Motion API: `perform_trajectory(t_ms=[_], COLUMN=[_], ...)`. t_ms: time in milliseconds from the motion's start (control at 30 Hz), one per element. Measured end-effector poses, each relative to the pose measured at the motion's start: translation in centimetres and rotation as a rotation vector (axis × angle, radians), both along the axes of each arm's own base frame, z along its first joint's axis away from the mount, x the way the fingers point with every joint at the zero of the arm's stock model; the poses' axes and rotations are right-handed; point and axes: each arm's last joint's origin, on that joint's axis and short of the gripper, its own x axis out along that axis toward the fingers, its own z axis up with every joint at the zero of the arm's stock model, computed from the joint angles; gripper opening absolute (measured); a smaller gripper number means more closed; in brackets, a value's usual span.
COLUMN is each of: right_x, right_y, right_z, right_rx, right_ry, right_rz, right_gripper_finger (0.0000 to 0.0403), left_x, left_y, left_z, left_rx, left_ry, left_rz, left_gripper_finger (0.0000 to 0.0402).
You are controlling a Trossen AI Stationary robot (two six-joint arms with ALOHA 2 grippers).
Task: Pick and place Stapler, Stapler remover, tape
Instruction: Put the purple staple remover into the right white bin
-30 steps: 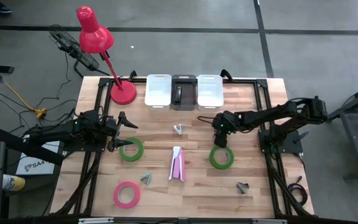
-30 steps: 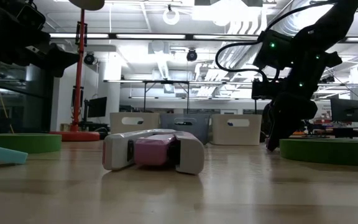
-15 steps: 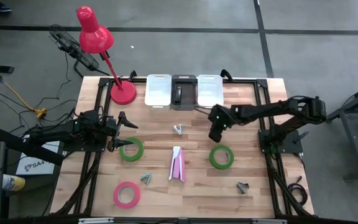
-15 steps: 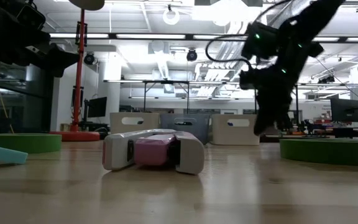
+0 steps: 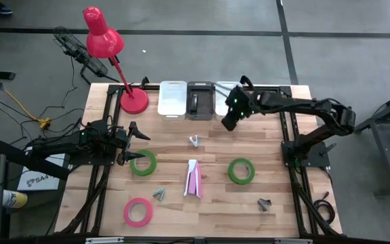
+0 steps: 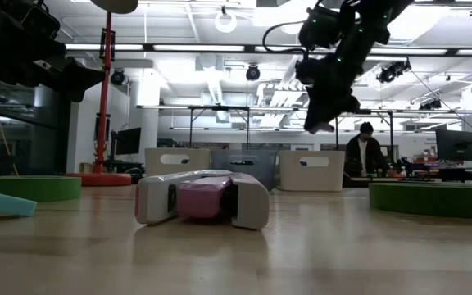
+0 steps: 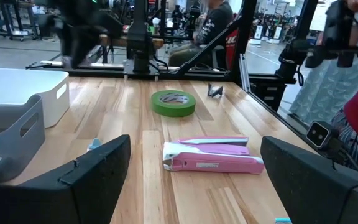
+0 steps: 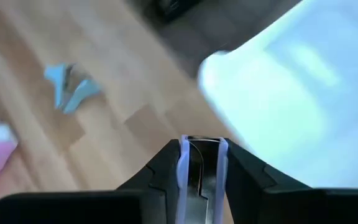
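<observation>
My right gripper (image 5: pixel 229 123) hangs raised over the table at the near edge of the right white bin (image 5: pixel 228 99), shut on a small staple remover (image 8: pixel 201 157) with pale lilac sides. My left gripper (image 5: pixel 135 144) waits open just beyond a green tape roll (image 5: pixel 143 163). The second green roll (image 5: pixel 241 171) and the pink roll (image 5: pixel 137 211) lie flat on the wood. The pink and white stapler (image 5: pixel 193 178) lies on its side mid-table. Three more staple removers rest on the table: one (image 5: pixel 193 141) far of the stapler, one (image 5: pixel 158 194) near the pink roll, one (image 5: pixel 264 204) near the right edge. My right gripper pinches the staple remover between its two fingers, the lilac sides (image 8: pixel 183 163) lying against the fingers. The fingers slant downward from the table's right. The remover is lifted clear of the table, its pale end (image 6: pixel 314 127) showing at the fingertips in the low view.
Three bins stand in a row at the far edge: white (image 5: pixel 172 99), dark grey (image 5: pixel 200 99) with a dark thing inside, white. A red desk lamp (image 5: pixel 133 102) stands at the far left. A person (image 6: pixel 365 156) sits in the room beyond the table.
My right gripper has risen from beside the right green tape roll and moved toward the table's far edge, reaching the right white bin, closing on the staple remover. The tape roll has stayed where it lay.
</observation>
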Motion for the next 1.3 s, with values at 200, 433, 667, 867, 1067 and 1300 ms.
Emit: perform_trajectory(t_ms=[200,433,667,867,1067,1300], right_x=[-0.9,-1.3,-0.7,-0.4,-0.2,-0.1], right_y=[-2.7,-5.9,-8.0,-8.6,-9.1,-9.2], right_z=[1.0,-1.2,-4.0,-5.8,-6.6,-6.8], right_rx=[-0.06,-0.017,-0.007,0.018,0.035,0.097], right_ry=[0.01,0.055,0.065,0.099,0.094,0.068], right_rz=[-0.004,0.018,0.142,0.177,0.135,0.016], right_gripper_finger=[0.0092,0.0094,0.0093,0.0097,0.0111,0.0103], left_x=[0.0,0.0,0.0,0.0,0.0,0.0], left_y=[0.0,0.0,0.0,0.0,0.0,0.0], left_z=[0.0,0.0,0.0,0.0,0.0,0.0], left_rx=[0.0,0.0,0.0,0.0,0.0,0.0], left_ry=[0.0,0.0,0.0,0.0,0.0,0.0], left_rz=[0.0,0.001,0.004,0.004,0.004,0.004], left_gripper_finger=[0.0356,0.0356,0.0356,0.0356,0.0356,0.0356])
